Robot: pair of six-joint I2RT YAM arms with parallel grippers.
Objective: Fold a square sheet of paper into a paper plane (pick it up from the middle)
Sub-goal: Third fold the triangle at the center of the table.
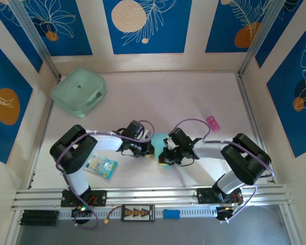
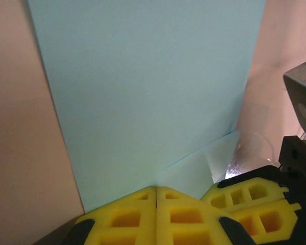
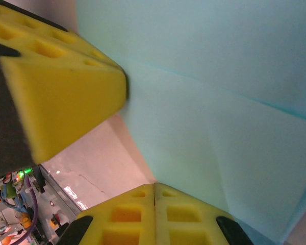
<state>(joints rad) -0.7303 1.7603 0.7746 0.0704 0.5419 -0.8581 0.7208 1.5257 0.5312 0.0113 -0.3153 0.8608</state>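
Pinching one paper sheet, left fingers, right fingers, one pouch

Paper sheet — light-blue, creased, pinched mid-table.

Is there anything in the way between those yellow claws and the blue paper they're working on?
Nothing visible stands between them. The left end effector and the right end effector are each shut directly on the square sheet of paper, close beside each other, gripping along its near edge.
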